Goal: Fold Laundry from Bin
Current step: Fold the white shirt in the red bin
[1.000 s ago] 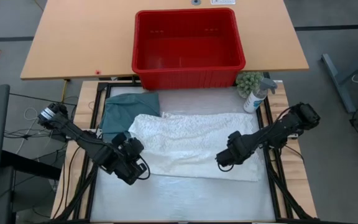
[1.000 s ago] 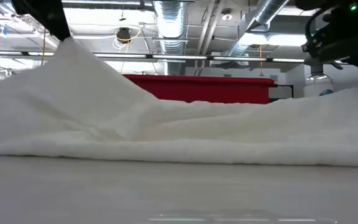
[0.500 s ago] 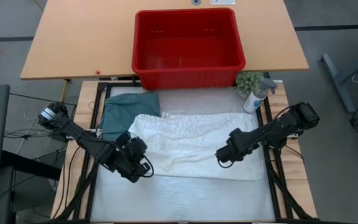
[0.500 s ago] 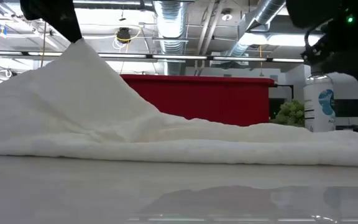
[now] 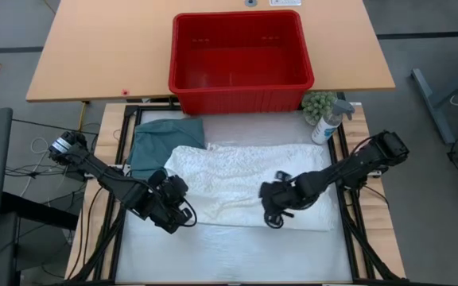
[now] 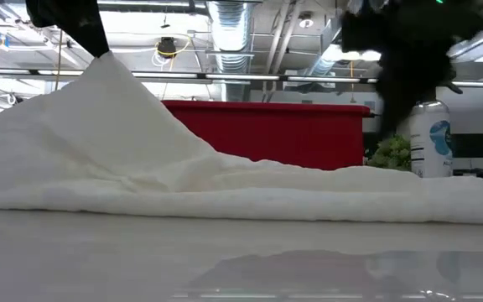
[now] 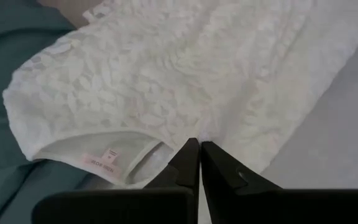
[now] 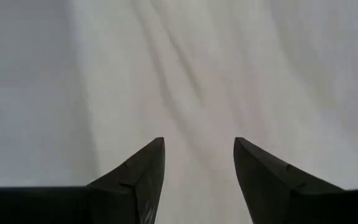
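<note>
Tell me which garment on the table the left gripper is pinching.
The white garment. The left gripper is shut on its lifted edge, while the dark teal-green garment lies flat and untouched beside it, partly under the white one.

Left tool (image 7: 199,155) pinching white garment (image 7: 185,68) edge.

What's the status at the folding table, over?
Left gripper shut on the white garment's edge, lifting it. Right gripper open above the same cloth. Teal garment alongside, red bin behind. Nothing blocking.
</note>
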